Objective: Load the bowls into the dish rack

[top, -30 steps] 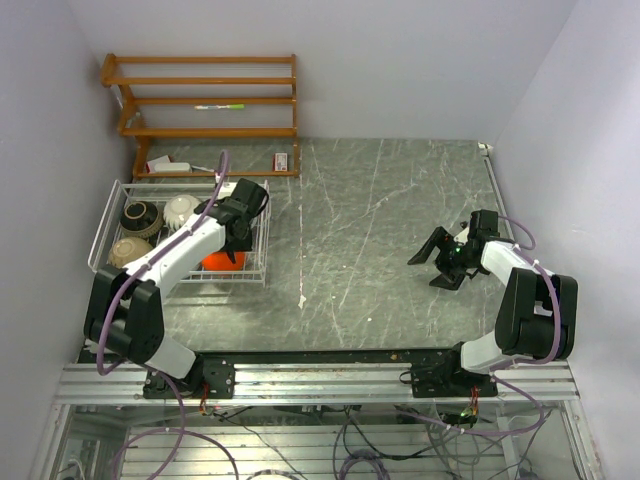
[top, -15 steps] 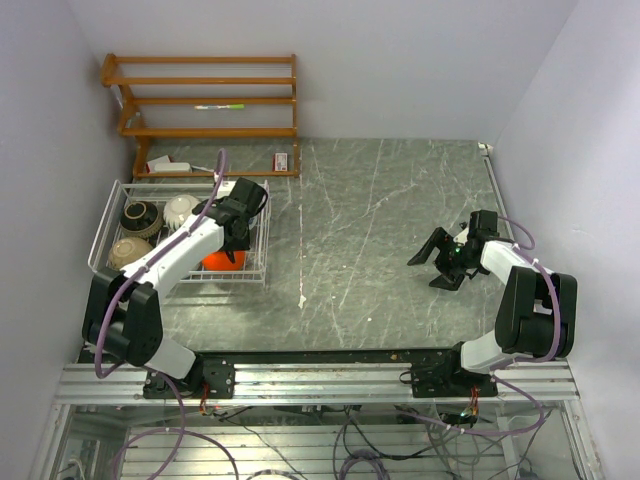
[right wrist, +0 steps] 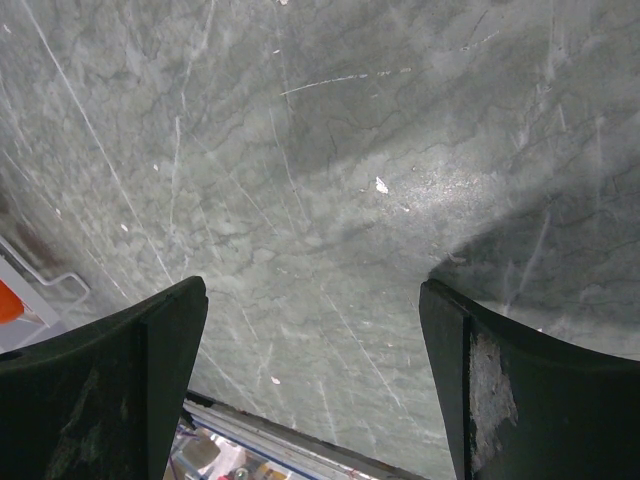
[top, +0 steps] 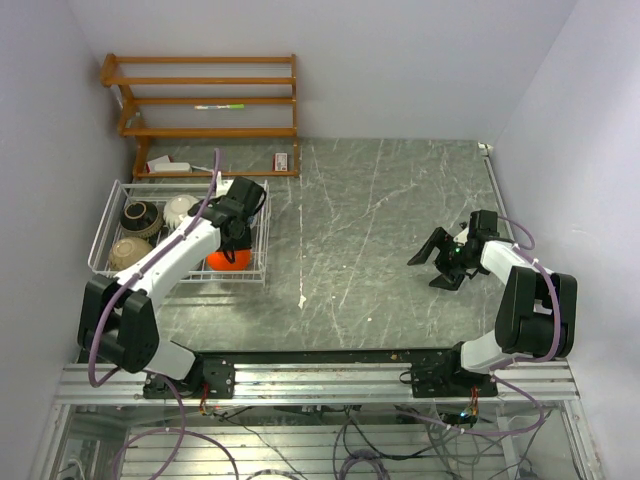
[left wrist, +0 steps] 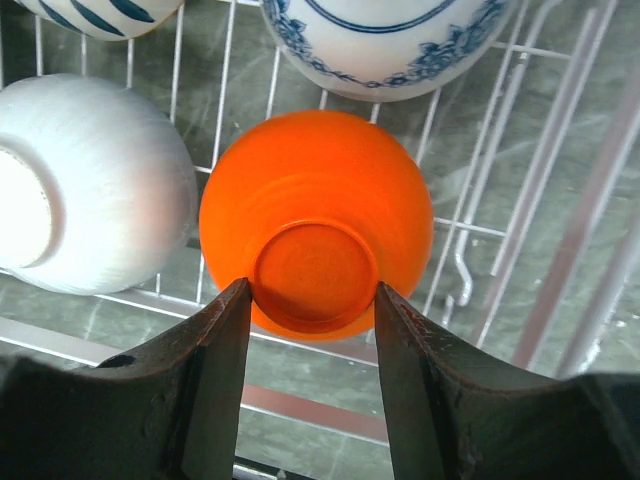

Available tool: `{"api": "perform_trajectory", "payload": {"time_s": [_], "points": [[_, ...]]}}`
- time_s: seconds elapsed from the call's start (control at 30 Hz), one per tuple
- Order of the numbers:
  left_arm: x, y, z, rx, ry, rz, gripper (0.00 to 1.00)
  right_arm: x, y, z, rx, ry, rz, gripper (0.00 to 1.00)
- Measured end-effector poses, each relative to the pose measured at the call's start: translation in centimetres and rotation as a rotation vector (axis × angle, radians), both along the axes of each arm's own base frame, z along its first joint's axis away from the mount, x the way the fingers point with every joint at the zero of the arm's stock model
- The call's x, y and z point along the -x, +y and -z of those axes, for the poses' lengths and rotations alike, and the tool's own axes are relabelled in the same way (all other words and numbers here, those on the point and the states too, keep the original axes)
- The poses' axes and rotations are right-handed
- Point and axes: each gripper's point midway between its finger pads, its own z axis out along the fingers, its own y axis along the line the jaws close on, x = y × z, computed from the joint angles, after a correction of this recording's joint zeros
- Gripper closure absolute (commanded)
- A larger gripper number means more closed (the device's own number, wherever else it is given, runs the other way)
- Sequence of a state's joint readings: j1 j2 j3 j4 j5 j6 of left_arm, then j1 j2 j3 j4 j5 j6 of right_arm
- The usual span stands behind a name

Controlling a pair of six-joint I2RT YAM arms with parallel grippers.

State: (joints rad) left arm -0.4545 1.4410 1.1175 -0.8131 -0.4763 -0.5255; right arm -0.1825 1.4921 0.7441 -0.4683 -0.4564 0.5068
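Note:
The white wire dish rack stands at the table's left. In it lie a dark bowl, a cream bowl, a tan bowl and the orange-red bowl. My left gripper reaches into the rack. In the left wrist view the orange-red bowl lies upside down on the rack wires, and my left gripper holds its foot ring between the fingertips. A white bowl lies to its left and a blue-and-white bowl beyond it. My right gripper is open and empty over bare table.
A wooden slatted shelf stands behind the rack, with a white object and a small red-and-white item at its foot. Walls close in on the left and right. A metal rail runs along the near edge.
My left arm has shifted slightly inside the rack and more of the orange-red bowl now shows beside it. My right arm has not moved.

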Motion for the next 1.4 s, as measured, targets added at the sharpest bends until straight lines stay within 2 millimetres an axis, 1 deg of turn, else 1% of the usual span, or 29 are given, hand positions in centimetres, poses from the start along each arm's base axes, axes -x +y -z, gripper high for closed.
{"api": "perform_trajectory", "payload": {"time_s": [0.23,0.4,0.53,0.77,0.9,0.97,1.07,1.13,1.17,1.23,1.33,1.37,1.4], "points": [[-0.6,-1.1,-1.5,0.062,-0.038,0.005,0.43,0.0,0.0,0.0,0.0,0.0,0.0,0.13],[-0.6,-1.3,-1.7,0.078,-0.041,0.006,0.43,0.0,0.0,0.0,0.0,0.0,0.0,0.13],[-0.4,-1.6,-1.2,0.095,-0.036,0.005,0.42,0.0,0.0,0.0,0.0,-0.001,0.0,0.13],[0.5,-1.5,1.1,0.097,0.005,0.002,0.38,0.0,0.0,0.0,0.001,-0.002,-0.003,0.13],[0.1,-1.7,1.3,0.106,-0.01,-0.001,0.31,0.0,0.0,0.0,0.001,-0.002,-0.003,0.13],[0.1,-1.7,1.4,0.107,-0.01,-0.002,0.23,0.0,0.0,0.0,0.001,-0.002,-0.003,0.13],[0.2,-1.5,1.5,0.096,-0.007,-0.003,0.08,0.0,0.0,0.0,0.001,-0.001,-0.003,0.12],[0.2,-1.1,1.4,0.082,-0.009,-0.006,0.02,0.0,0.0,0.0,0.002,-0.001,-0.004,0.12],[0.2,-0.9,1.3,0.075,-0.008,-0.007,0.0,0.0,0.0,0.0,0.003,-0.002,-0.005,0.12],[0.1,-0.9,0.9,0.072,-0.011,-0.007,0.0,0.1,-0.1,0.0,0.006,0.0,-0.006,0.11],[-0.5,-1.4,-0.2,0.087,-0.031,0.002,0.0,0.2,-0.2,-0.1,0.016,0.004,-0.005,0.1],[-0.7,-1.6,-0.7,0.093,-0.038,0.006,0.0,0.1,-0.3,-0.3,0.021,0.002,-0.005,0.08],[-0.9,-1.7,-1.3,0.098,-0.046,0.008,0.0,0.0,-0.3,-0.6,0.031,-0.003,-0.008,0.01]]}}
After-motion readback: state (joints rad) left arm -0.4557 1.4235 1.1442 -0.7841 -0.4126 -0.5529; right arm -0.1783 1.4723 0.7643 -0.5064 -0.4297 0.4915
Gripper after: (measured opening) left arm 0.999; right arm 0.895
